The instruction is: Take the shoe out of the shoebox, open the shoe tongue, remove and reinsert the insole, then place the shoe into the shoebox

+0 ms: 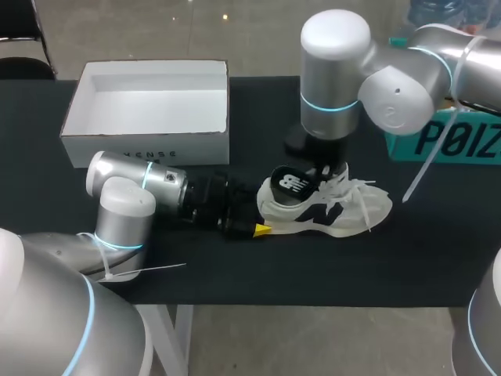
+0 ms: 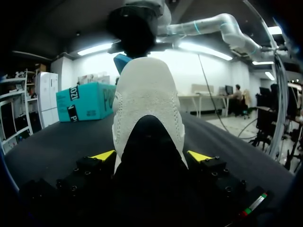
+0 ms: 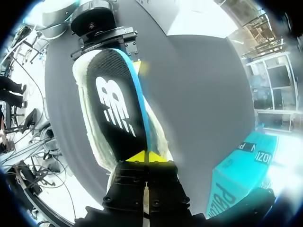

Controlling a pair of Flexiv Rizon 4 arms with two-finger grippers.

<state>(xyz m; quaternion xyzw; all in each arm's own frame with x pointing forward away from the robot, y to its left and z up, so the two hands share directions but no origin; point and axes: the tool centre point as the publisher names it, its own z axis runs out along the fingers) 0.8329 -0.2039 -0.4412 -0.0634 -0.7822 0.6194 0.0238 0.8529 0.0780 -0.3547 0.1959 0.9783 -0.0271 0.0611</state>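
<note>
The white mesh shoe (image 1: 344, 210) lies on the black table, laces loose, toe to the right. My left gripper (image 1: 257, 228) lies low on the table at its heel. In the left wrist view the heel (image 2: 147, 99) fills the gap of the left gripper (image 2: 151, 156), both yellow fingertips (image 2: 103, 155) against its sides. The black insole (image 1: 293, 184) with a white logo sticks up out of the shoe. My right gripper (image 3: 144, 156) is shut on the insole (image 3: 118, 109) at its blue edge, above the shoe (image 3: 90, 118). The white shoebox (image 1: 149, 149) stands open at the back left.
A teal box (image 1: 454, 141) sits at the table's right rear, close behind my right arm (image 1: 337, 78). Bare black tabletop (image 1: 235, 274) lies in front of the shoe. The shoebox's front wall is just behind my left arm.
</note>
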